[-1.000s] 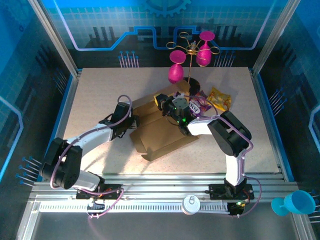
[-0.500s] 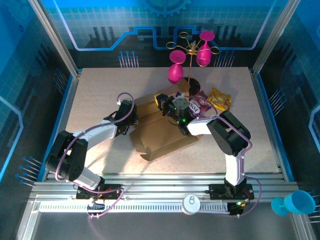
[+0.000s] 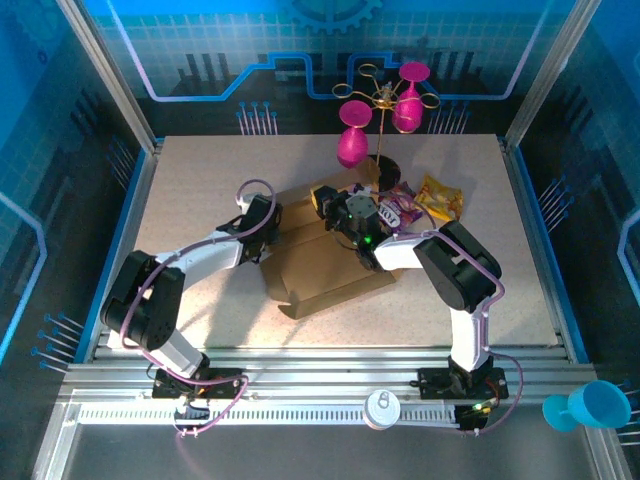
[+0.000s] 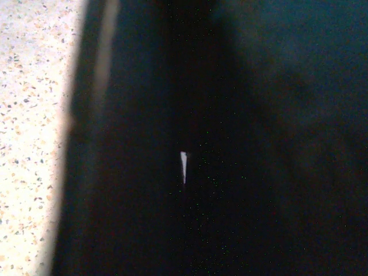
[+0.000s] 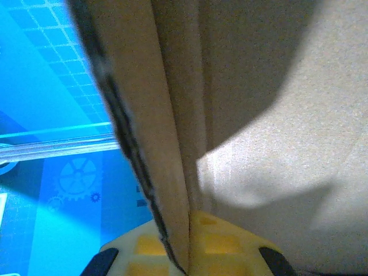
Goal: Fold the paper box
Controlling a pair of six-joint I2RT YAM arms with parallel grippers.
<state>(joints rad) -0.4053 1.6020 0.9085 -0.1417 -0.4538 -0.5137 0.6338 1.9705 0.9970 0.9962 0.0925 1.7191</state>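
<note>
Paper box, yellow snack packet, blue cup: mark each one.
paper box (image 3: 330, 270): top external view, flat front panel.
yellow snack packet (image 3: 441, 198): top external view, wrapper middle.
blue cup (image 3: 598, 403): top external view, bowl side.

Top view: bright, even overhead light, sharp, slight bending at the frame edges. The surface (image 3: 200, 190) reads pale, with its brightest patch just near of the paper box (image 3: 320, 270). Soft shadows lie under the arm behind the left gripper (image 3: 262, 222).

Left wrist view: badly underexposed, nearly black and blurred ahead of the gripper. A speckled strip of surface at its left is blown out, and there is one thin white sliver of light mid-frame.

Right wrist view: the cardboard is too close and out of focus, with a hard-edged shadow across it and a lit patch right of the yellow fingers (image 5: 141, 247). The blue backdrop is saturated.
</note>
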